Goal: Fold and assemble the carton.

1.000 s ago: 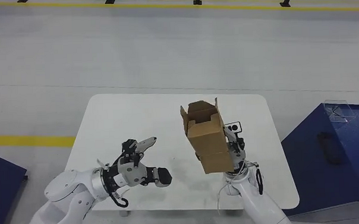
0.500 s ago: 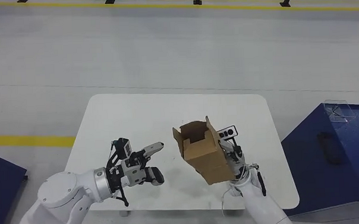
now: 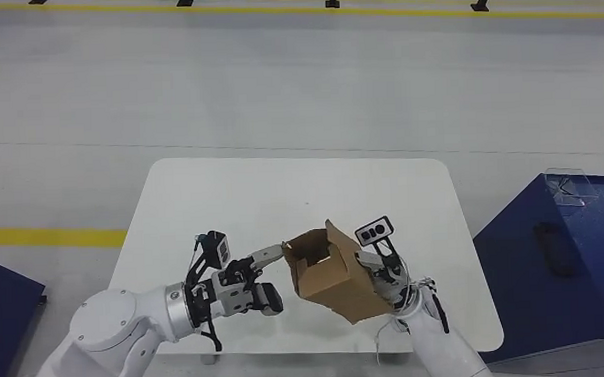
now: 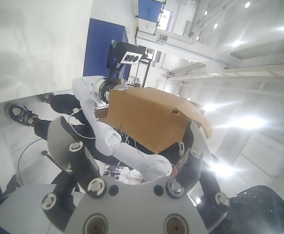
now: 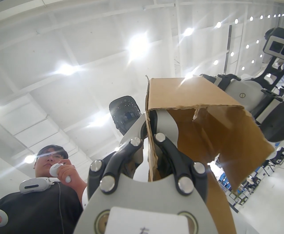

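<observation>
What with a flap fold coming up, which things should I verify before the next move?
1. Grip of the right jaws on a wall of the carton: ok.
2. Carton held off the table: ok.
3. The left jaws open: ok.
4. Carton's open end turned toward the left jaws: ok.
5. The flaps at that end folded shut: not ok.
6. The left jaws touching a flap: cannot tell.

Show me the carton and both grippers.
carton (image 3: 335, 282), top view, outer side panel.
left gripper (image 3: 275, 276), top view, between its open fingertips.
right gripper (image 5: 148, 125), right wrist view, midway between fingertips pinching carton wall.
</observation>
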You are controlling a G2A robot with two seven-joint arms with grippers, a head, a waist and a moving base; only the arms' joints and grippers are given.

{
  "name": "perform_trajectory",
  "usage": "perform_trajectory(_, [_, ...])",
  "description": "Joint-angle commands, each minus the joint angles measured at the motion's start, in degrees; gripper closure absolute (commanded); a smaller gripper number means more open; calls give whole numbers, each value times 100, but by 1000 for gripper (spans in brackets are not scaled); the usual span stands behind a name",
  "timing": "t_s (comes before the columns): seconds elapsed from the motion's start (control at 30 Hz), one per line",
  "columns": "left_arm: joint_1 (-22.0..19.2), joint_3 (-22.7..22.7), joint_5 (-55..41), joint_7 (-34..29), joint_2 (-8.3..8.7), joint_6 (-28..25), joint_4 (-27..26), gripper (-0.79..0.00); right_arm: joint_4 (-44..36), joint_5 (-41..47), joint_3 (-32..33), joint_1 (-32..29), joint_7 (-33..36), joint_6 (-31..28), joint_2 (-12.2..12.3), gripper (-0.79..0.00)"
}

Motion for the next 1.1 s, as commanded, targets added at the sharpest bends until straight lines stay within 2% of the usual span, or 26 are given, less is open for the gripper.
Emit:
perform_trajectory(0.0, [-11, 48, 41, -16, 0, 23, -21, -785, 8, -71, 3, -1, 12, 21, -6, 0])
perform_trajectory(0.37, [-104, 194, 83, -10, -9, 119, -4, -785, 15, -250, 46, 19, -11, 37, -59, 0])
perform_trajectory(0.9, [167, -123, -112, -39, 25, 18, -241, -785, 133, -509, 147, 75, 159, -73, -120, 0])
perform_trajectory(1.07, [152, -150, -135, 109, 26, 173, -284, -785, 155, -625, 130, 70, 326, -44, -133, 0])
